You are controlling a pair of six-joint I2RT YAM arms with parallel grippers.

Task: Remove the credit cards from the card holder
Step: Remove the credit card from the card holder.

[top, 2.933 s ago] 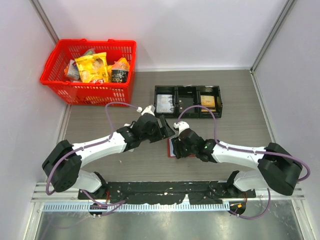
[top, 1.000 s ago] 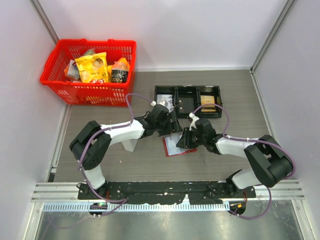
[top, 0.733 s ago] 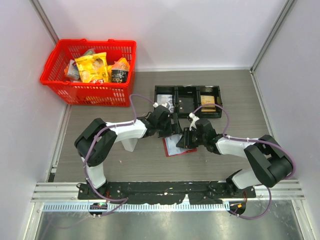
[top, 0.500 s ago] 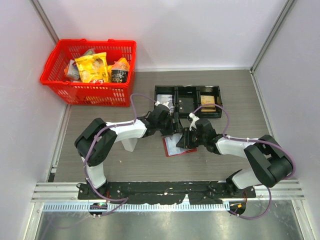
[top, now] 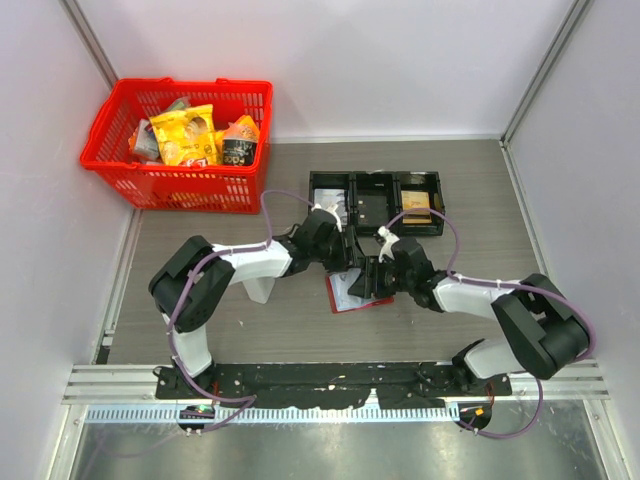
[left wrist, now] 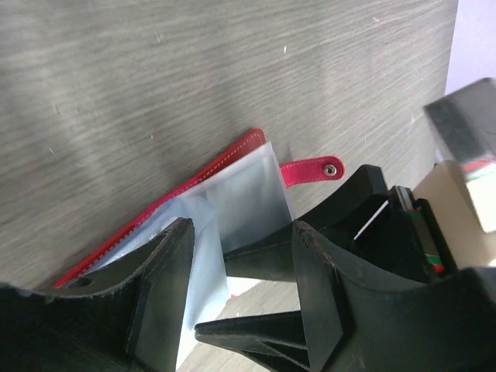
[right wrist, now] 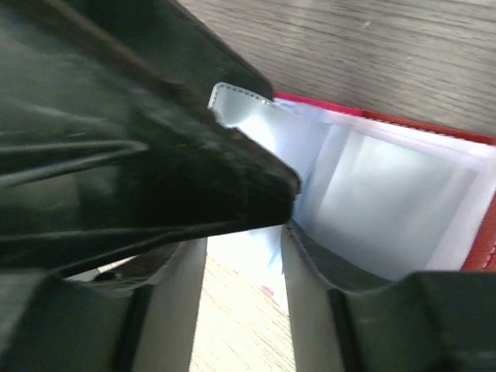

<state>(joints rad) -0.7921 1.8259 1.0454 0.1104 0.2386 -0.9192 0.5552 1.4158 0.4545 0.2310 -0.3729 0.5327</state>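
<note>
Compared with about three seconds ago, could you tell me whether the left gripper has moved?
Yes. In the top view the left gripper has shifted right along the near edge of the black tray and hangs over the card holder.

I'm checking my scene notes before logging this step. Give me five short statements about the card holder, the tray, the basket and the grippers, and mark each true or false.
1. The card holder lies spread open on the table. True.
2. The red basket is empty. False: it holds snack packs.
3. The card holder's little red tab carries a metal snap. True.
4. The card holder sits inside the black tray. False: it lies on the table, on the near side of the tray.
5. The left gripper and the right gripper are both down at the card holder's clear sleeves, jaws apart. True.
</note>
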